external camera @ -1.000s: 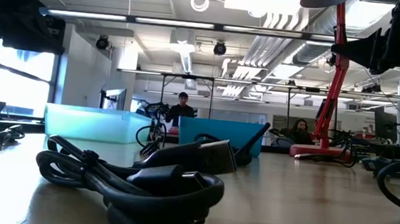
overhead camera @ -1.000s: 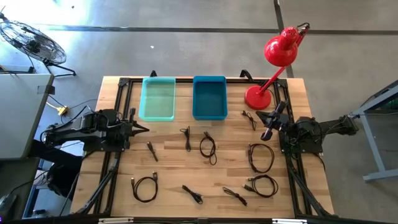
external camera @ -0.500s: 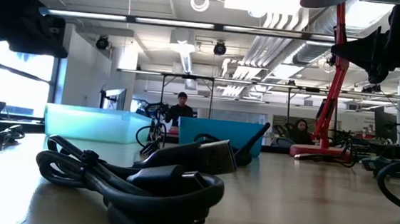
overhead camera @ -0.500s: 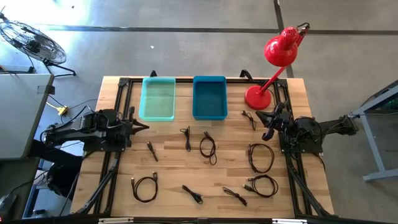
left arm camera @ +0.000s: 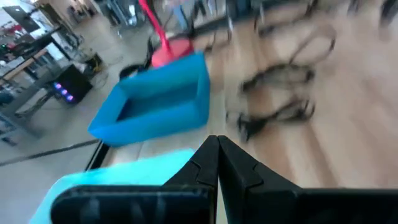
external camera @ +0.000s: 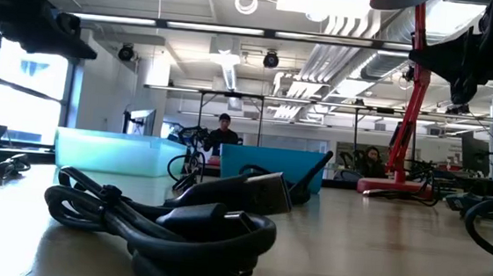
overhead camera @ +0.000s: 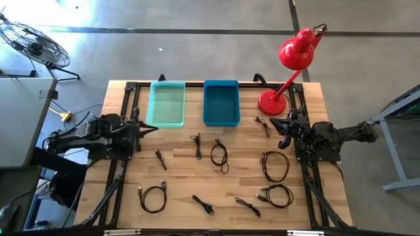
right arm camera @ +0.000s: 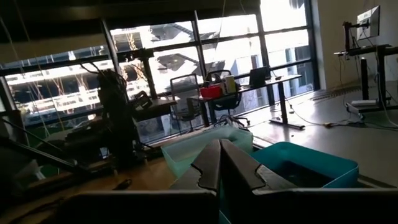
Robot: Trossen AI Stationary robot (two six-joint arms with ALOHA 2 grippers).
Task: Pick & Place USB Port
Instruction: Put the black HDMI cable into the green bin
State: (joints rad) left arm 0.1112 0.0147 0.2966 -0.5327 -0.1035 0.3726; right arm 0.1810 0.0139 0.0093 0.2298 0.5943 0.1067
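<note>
Several black USB cables lie loose on the wooden table: short ones (overhead camera: 161, 158) (overhead camera: 196, 145) (overhead camera: 262, 124) and coiled ones (overhead camera: 219, 155) (overhead camera: 275, 165) (overhead camera: 153, 196). One coil (external camera: 178, 221) fills the front of the low view. My left gripper (overhead camera: 153, 129) hovers at the table's left side, shut and empty, pointing past the light teal bin (left arm camera: 124, 174) toward the blue bin (left arm camera: 155, 106). My right gripper (overhead camera: 285, 129) is raised at the right side near the lamp base, shut and empty (right arm camera: 219, 144).
The light teal bin (overhead camera: 166, 103) and the blue bin (overhead camera: 220, 102) stand side by side at the far edge. A red desk lamp (overhead camera: 289, 65) stands at the far right corner. More cables (overhead camera: 277, 195) (overhead camera: 203, 204) (overhead camera: 248, 206) lie along the near edge. People sit in the room behind.
My left gripper has swung toward the far edge, toward the bins, staying shut. My right gripper has only turned in place by the lamp base. No cable has moved.
</note>
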